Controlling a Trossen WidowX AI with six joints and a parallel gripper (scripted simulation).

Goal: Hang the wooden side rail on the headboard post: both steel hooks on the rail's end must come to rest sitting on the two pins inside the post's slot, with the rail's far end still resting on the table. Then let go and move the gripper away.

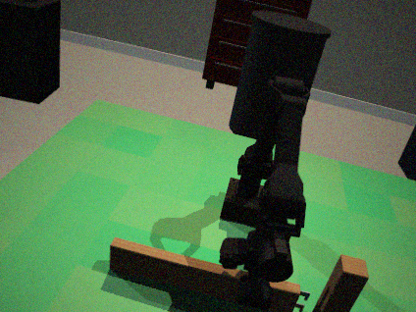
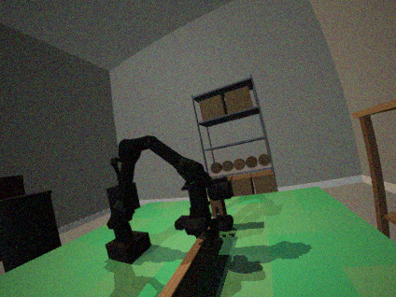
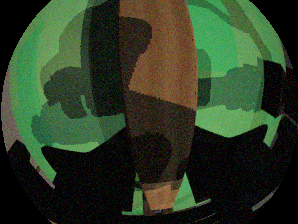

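Note:
The wooden rail (image 1: 162,270) (image 2: 182,272) (image 3: 165,65) runs lengthwise between the fingers of my gripper (image 1: 257,290) (image 2: 212,240) (image 3: 154,123), which is shut on it near its hooked end. The dark steel hooks (image 1: 305,295) stick out of the rail's right end in the top view. They point at the headboard post (image 1: 354,267) (image 2: 218,208), which stands upright just beyond them, with a small gap visible between. The pins in the slot cannot be made out. Whether the rail's far end touches the table is unclear; a shadow lies beneath it.
The green patchwork table top (image 1: 147,177) (image 2: 308,219) carries the arm's dark base (image 1: 237,201) (image 2: 128,247) behind the rail. Cabinets, a drawer unit and a shelf rack (image 2: 231,135) stand beyond the table. A wooden frame (image 2: 374,163) stands at the right in the exterior view.

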